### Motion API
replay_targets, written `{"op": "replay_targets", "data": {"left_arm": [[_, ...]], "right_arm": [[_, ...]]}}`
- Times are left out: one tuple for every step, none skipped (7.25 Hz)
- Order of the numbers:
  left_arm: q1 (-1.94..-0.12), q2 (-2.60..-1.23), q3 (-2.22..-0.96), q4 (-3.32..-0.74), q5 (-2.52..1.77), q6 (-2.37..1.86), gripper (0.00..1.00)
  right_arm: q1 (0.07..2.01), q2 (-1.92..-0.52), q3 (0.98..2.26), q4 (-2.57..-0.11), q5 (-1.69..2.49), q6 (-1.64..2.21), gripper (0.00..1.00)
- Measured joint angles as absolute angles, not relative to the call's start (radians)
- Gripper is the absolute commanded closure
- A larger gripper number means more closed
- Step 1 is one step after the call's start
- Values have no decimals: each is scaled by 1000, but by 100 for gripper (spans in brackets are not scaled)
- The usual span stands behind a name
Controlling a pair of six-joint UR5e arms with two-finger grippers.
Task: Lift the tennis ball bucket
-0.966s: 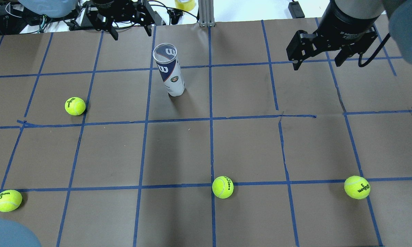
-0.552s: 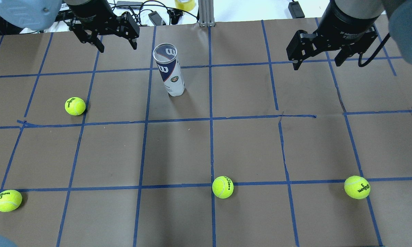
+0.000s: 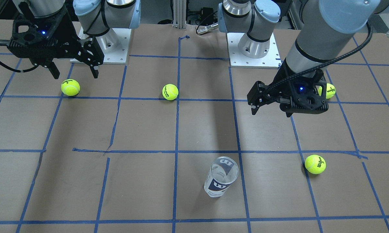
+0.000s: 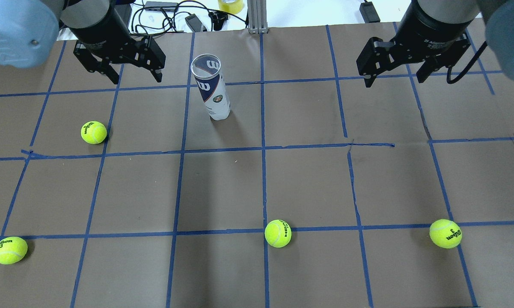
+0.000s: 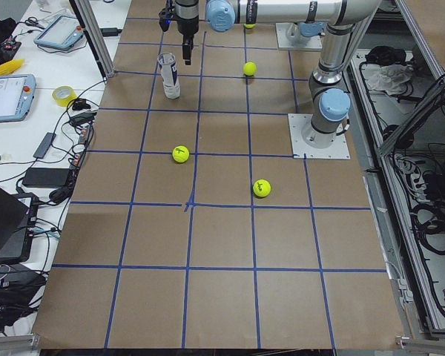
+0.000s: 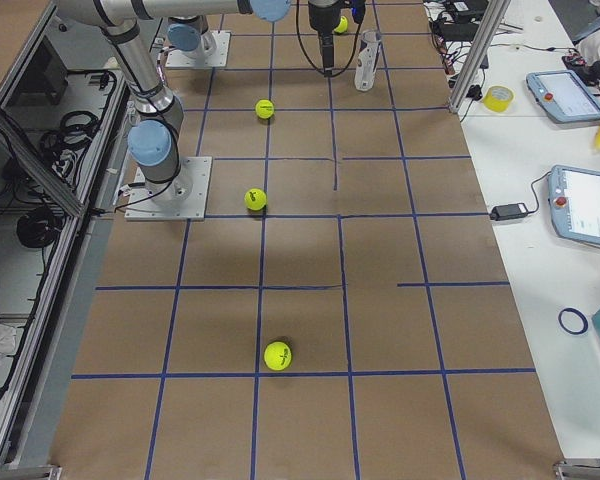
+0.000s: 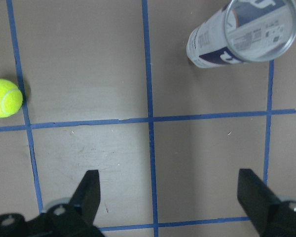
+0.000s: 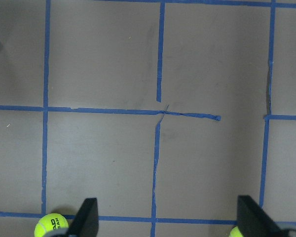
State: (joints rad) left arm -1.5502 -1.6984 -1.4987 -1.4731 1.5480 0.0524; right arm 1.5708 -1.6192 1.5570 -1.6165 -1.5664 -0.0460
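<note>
Overhead: you see tennis ball bucket [image 4: 210,87] upright, open-topped, on far middle of tabletop [image 4: 304,184]. Left claw [image 4: 135,79] spread, holding nothing, hovers high up, well off to one side of bucket, not touching. Right claw [image 4: 394,82] spread, holding nothing, well apart on bucket's other side.
Left wrist: bucket at your upper right, beyond spread fingers [image 7: 89,195]; tennis ball [image 7: 5,98] at left edge.
Front-facing: bucket stands alone near your side.

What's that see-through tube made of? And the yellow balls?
The clear cylindrical tube with a white and navy label looks like thin shiny plastic: you can see through its wall. The yellow-green tennis balls look matte and fuzzy, likely felt.
</note>
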Motion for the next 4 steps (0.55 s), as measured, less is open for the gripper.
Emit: {"op": "replay_targets", "data": {"left_arm": [[-1551, -1683, -1525, -1465, 1568, 55, 0], [-1552, -1673, -1537, -1461, 1578, 55, 0], [-1552, -1665, -1543, -1461, 1582, 55, 0], [-1552, -1658, -1547, -1462, 1583, 56, 0]], "right_arm": [[1571, -1619, 1557, -1616, -1566, -46, 0], [1571, -1619, 1557, -1615, -1565, -46, 0], [1571, -1619, 1557, -1615, -1565, -46, 0], [1571, -1619, 1557, -1614, -1565, -46, 0]]}}
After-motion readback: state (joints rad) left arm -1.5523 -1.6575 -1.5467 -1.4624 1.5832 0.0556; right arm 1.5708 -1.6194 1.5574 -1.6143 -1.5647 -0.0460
